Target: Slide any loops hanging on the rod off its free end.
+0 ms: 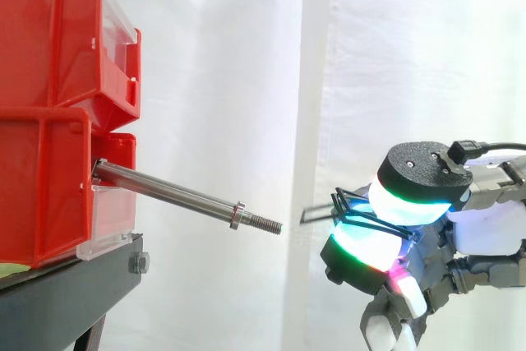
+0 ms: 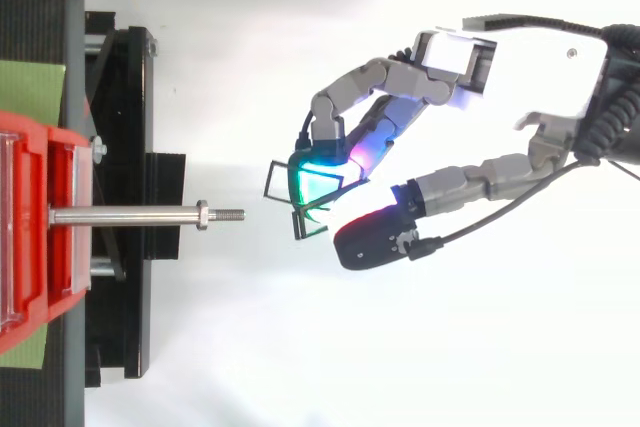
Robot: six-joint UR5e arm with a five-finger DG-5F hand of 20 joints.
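White curtain point(image 1: 246, 80) behind: loops off, rod bare.
The hand point(image 2: 540, 67) pinches thin black wire loops point(image 1: 319, 213) between curled fingertips, near but clear of the rod's point(image 1: 177, 191) threaded free end. The rod juts empty from the red bins point(image 1: 49, 187).
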